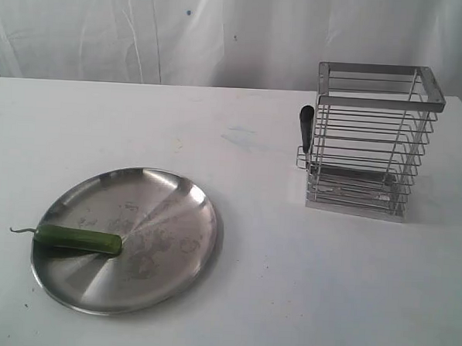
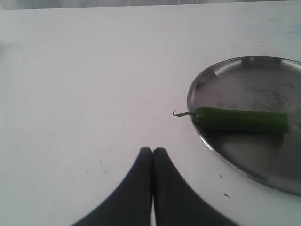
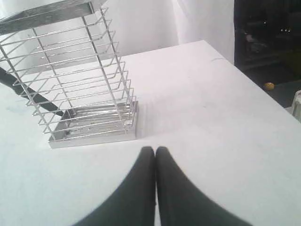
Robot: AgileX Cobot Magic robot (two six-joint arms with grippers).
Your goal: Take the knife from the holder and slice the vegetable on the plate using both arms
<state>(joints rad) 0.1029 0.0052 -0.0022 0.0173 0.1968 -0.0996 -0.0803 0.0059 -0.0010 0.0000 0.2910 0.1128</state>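
Only my wrist views show left pincer (image 2: 153, 153), right pincer (image 3: 155, 153), both pressed together, green chili (image 2: 240, 120) crosswise beyond left, stem nearer.

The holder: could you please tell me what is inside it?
Through the wires, nothing shows inside the holder. The knife stands at its outer side with only the black handle visible; the blade cannot be seen.

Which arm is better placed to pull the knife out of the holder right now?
Right. The right hand, shut, faces the holder, with the knife standing at its side. The left hand is over by the plate and vegetable instead.
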